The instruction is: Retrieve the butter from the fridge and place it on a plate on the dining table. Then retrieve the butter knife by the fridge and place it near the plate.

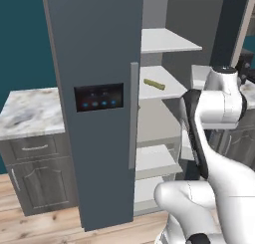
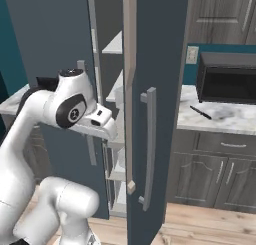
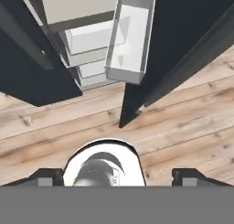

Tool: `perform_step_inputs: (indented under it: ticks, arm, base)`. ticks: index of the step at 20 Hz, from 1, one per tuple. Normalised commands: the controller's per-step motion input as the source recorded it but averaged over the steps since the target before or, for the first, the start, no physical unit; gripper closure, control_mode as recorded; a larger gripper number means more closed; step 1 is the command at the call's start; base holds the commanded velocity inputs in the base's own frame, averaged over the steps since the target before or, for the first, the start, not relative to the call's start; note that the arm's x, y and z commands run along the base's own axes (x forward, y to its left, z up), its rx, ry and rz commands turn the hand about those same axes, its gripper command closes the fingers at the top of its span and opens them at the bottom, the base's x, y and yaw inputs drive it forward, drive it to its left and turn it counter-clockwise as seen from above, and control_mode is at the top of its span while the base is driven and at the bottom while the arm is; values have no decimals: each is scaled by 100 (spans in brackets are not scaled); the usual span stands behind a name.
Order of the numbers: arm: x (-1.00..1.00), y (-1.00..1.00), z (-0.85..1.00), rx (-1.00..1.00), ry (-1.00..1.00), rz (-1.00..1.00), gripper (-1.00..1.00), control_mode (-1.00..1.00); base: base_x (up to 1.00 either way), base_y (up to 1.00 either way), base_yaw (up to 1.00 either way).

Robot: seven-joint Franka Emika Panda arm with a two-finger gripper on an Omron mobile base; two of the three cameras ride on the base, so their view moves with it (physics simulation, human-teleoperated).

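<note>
the pincer (image 3: 117, 176) stood wide open with nothing between its fingertips (image 3: 45, 177), pointing down at the wooden floor (image 3: 183, 127) before the fridge (image 1: 94, 88), whose right door (image 2: 155, 89) stood open. the butter (image 1: 154, 83) lay on a middle shelf (image 1: 159, 86) inside, above and beyond the pincer.

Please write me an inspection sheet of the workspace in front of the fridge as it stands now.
Surface: white fridge shelves exposed; pale wood plank floor below.
Job's things: slate-grey double-door fridge has its right door swung open; slim pale yellow-olive butter stick lies on a middle shelf; small thin dark butter knife lies on the marble wall counter.
Clutter: black microwave on that counter.
Grippers: gripper open, empty, pointing at the floor.
Cables: nothing seen.
Surroundings: teal wall, dark grey cabinets.
</note>
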Motion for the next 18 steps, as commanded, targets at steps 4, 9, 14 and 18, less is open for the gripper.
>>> perform_step_inputs:
  ticks: [4,9,14,18]
  arm:
    - [31,96,-27,-97,41,-1,-100,-100]
    - [23,64,-31,-97,69,0,-100,-100]
    - [17,-27,-56,-44,16,15,-100,-100]
    - [30,-43,-41,-9,0,6,-100,-100]
  base:
    - [0,0,0]
    - [0,0,0]
    - [0,0,0]
    - [0,0,0]
